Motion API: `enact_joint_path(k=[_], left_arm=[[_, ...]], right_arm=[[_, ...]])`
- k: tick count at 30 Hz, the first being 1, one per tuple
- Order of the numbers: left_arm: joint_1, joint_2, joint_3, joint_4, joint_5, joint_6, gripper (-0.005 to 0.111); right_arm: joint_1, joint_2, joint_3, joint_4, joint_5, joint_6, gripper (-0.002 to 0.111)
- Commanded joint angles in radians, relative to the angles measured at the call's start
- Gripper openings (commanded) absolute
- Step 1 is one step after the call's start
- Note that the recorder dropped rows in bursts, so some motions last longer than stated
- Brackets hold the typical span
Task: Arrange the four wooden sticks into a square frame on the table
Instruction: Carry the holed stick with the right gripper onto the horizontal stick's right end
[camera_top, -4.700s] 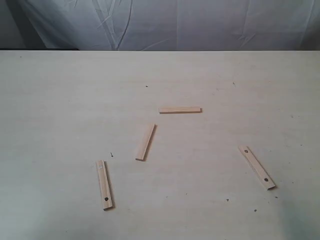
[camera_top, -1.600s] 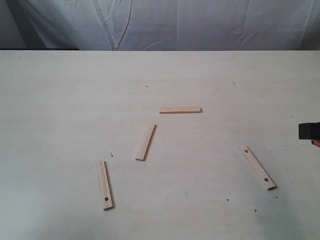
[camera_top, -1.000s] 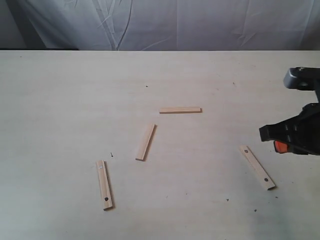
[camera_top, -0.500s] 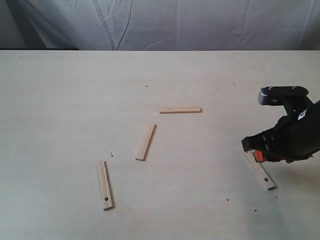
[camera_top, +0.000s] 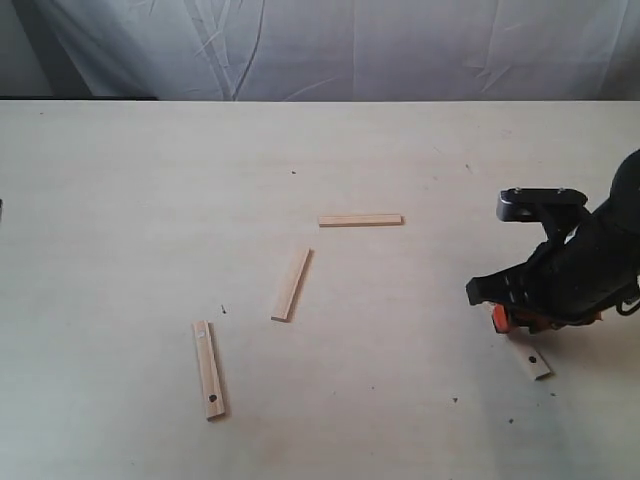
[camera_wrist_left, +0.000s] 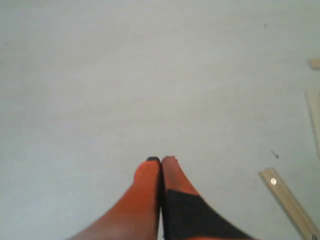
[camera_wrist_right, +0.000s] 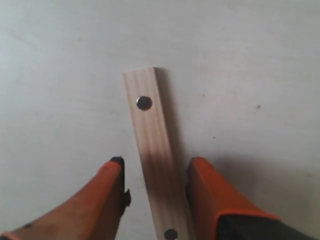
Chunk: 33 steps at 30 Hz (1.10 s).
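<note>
Four pale wooden sticks lie apart on the cream table (camera_top: 120, 200). One stick (camera_top: 360, 220) lies level at the centre, a second stick (camera_top: 291, 284) slants below it, a third stick (camera_top: 208, 369) with dark holes lies at the lower left. The fourth stick (camera_wrist_right: 156, 157), with a dark hole near each end, lies between the orange fingers of my right gripper (camera_wrist_right: 155, 172), which is open and straddles it; only that stick's near end (camera_top: 535, 364) shows in the exterior view, under the right gripper (camera_top: 510, 318). My left gripper (camera_wrist_left: 160, 161) is shut on nothing over bare table, and barely enters the exterior view's left edge.
A wrinkled white cloth (camera_top: 330, 50) hangs behind the table's far edge. In the left wrist view a holed stick (camera_wrist_left: 290, 202) lies off to one side of the shut fingers, with another strip (camera_wrist_left: 315, 120) at the frame's edge.
My right arm has come in from the right edge and dropped down and leftward over the right-hand stick, now covering most of it. The sticks have not moved.
</note>
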Motion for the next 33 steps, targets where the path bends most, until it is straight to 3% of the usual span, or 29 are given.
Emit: enact_joint_path(k=[1, 5, 9, 12, 16, 21, 24, 33], left_arm=[[-0.009, 0.141, -0.008, -0.006, 0.010, 0.001, 0.000], [-0.009, 0.191, -0.008, -0.036, -0.010, 0.001, 0.000], [-0.009, 0.195, -0.008, -0.102, -0.033, 0.002, 0.000], [-0.009, 0.195, -0.008, -0.104, -0.071, 0.005, 0.000], [-0.009, 0.195, -0.008, -0.128, -0.063, 0.005, 0.000], [-0.009, 0.197, -0.005, -0.168, -0.071, 0.019, 0.000], [-0.009, 0.197, -0.005, -0.263, -0.071, 0.111, 0.000], [-0.009, 0.197, -0.005, -0.352, -0.071, 0.196, 0.000]], right_arm=[[0.000, 0.035, -0.006, -0.004, -0.017, -0.010, 0.041], [0.000, 0.051, -0.006, -0.006, -0.012, -0.010, 0.035], [0.000, 0.055, -0.006, -0.025, -0.007, -0.010, 0.000], [0.000, 0.041, -0.032, -0.012, 0.037, -0.002, 0.000], [0.005, 0.005, -0.224, 0.050, 0.244, 0.002, 0.000], [0.135, 0.086, -0.385, -0.001, 0.244, 0.152, -0.001], [0.208, 0.214, -0.524, -0.079, 0.285, 0.249, -0.001], [0.238, 0.369, -0.683, -0.128, 0.318, 0.315, -0.001]])
